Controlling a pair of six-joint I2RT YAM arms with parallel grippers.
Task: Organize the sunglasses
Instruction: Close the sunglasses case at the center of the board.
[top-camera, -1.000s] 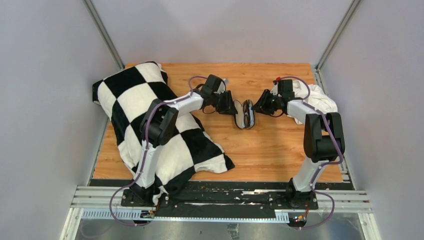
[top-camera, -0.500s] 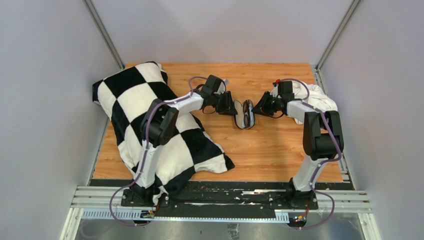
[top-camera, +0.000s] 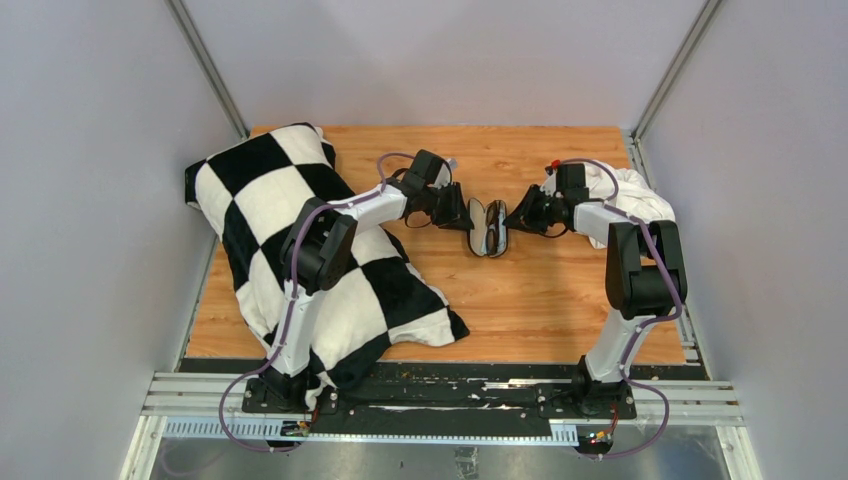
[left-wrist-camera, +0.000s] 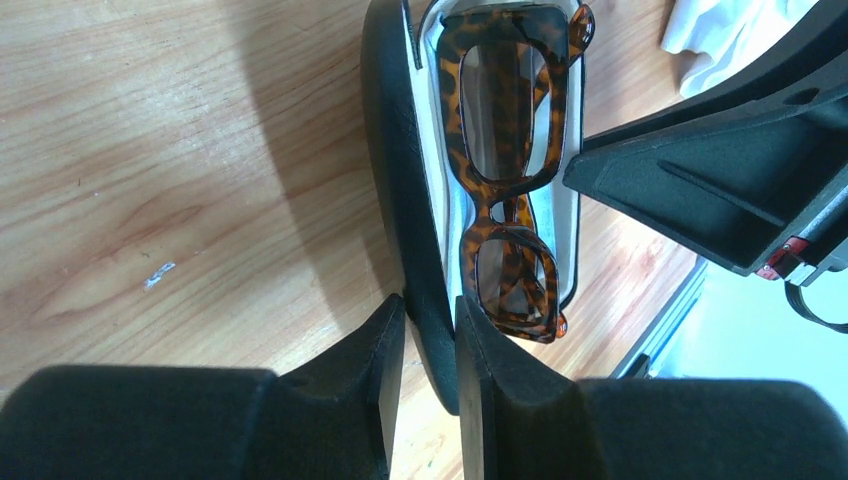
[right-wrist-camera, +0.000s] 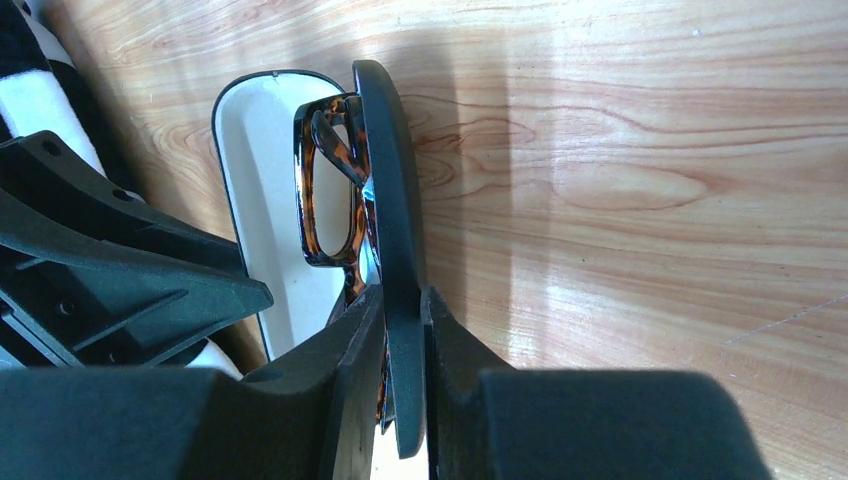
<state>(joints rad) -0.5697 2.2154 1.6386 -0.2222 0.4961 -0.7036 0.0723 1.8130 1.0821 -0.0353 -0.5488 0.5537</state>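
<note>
Pinching opposite case (left-wrist-camera: 390, 150) walls, nearly closed, left gripper (left-wrist-camera: 430, 315) and right gripper (right-wrist-camera: 403, 300); sunglasses (left-wrist-camera: 497, 205) clear only from wrists.

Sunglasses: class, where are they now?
Top view: the sunglasses lie inside the open black case at the table's centre, between the left hand and right hand.

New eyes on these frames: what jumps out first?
The open black case in the middle of the table, tortoiseshell sunglasses lying inside, with the left gripper and right gripper each pinching one shell from opposite sides. After that, the big black-and-white checkered cloth draped over the table's left side.
</note>
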